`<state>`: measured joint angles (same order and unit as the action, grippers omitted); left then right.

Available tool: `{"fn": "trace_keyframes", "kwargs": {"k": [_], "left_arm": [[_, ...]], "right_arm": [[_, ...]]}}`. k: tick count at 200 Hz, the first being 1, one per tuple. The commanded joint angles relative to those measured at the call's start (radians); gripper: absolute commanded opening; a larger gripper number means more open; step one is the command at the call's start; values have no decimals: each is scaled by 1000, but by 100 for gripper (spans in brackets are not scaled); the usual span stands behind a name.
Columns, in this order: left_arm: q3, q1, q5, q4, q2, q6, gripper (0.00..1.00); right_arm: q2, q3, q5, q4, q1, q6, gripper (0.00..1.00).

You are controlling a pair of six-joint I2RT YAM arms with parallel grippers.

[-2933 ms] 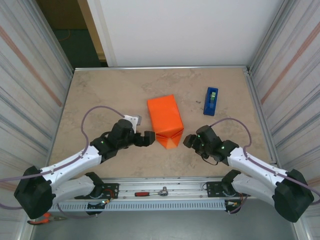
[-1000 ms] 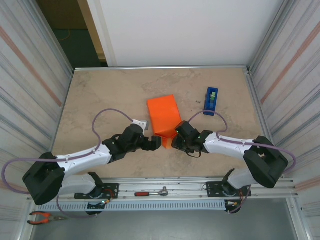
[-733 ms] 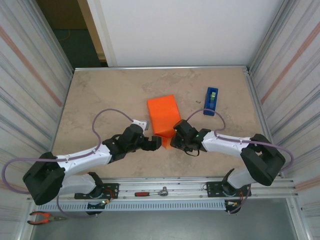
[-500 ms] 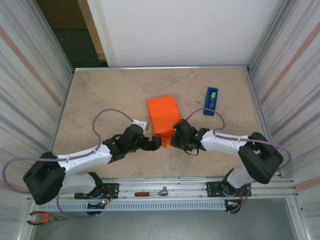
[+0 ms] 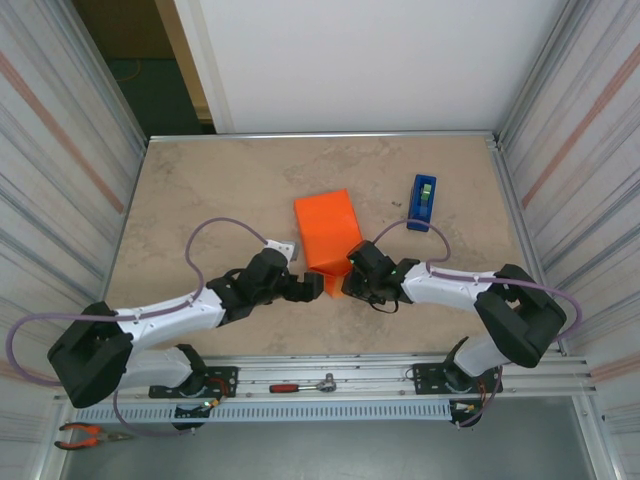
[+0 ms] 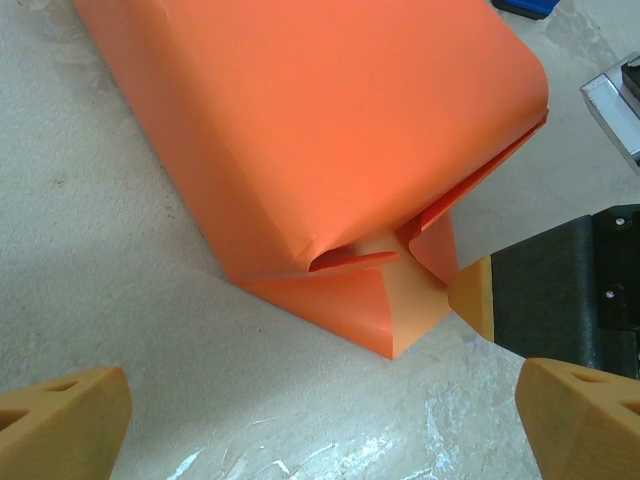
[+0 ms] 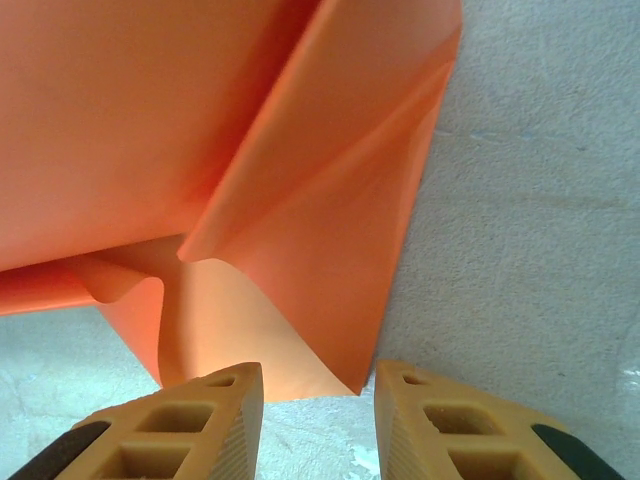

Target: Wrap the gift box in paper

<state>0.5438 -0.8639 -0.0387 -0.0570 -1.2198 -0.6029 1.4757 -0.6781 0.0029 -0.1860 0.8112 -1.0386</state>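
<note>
1. My left claw [image 6: 320, 435] is released. Its tan fingers [image 6: 60, 420] stand wide apart at the lower corners of the left wrist view, with bare surface between them and nothing held.
2. That claw hangs low, just left of the near end of the paper and apart from it.
3. My right claw [image 7: 318, 400] is partly parted and grasps nothing. Speckled surface shows in the gap between its ribbed fingers.
4. The tip of the paper's pointed flap [image 7: 300, 300] ends right at the mouth of that gap. In the left wrist view, one right fingertip [image 6: 472, 297] touches the flap's tip.
5. The paper [image 5: 325, 225], bright orange, is folded around a block shape in the middle of the surface [image 5: 220, 190]. Whatever is inside is hidden.
6. Its near end is folded into a triangle lying flat on the surface. The side folds above it stand slightly loose, leaving a small opening.
7. A blue tape dispenser [image 5: 422, 202] stands to the right of the paper, apart from it.
</note>
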Motion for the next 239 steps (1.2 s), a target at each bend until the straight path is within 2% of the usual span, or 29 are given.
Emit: {"fn": "trace_keyframes", "kwargs": {"k": [1,77,172,209,239], "left_arm": [[-2,-11,-10,-12,-9,-8,99],[-1,-18,-14,-6,-7,-9,99],[-10,-19,-18,-3,-5,-9,99],[-27,-19,-22,5,14,-6,99],[-63,-19,-9,-1,48,4,99]], "right_arm": [[24,11,20,10,4,-18,33],[48,12,12,26,4,-18,30],[27,3,13,6,8,-6,16],[12,0,14,-5,8,-6,0],[-7,-6,14,-16,8,-5,0]]}}
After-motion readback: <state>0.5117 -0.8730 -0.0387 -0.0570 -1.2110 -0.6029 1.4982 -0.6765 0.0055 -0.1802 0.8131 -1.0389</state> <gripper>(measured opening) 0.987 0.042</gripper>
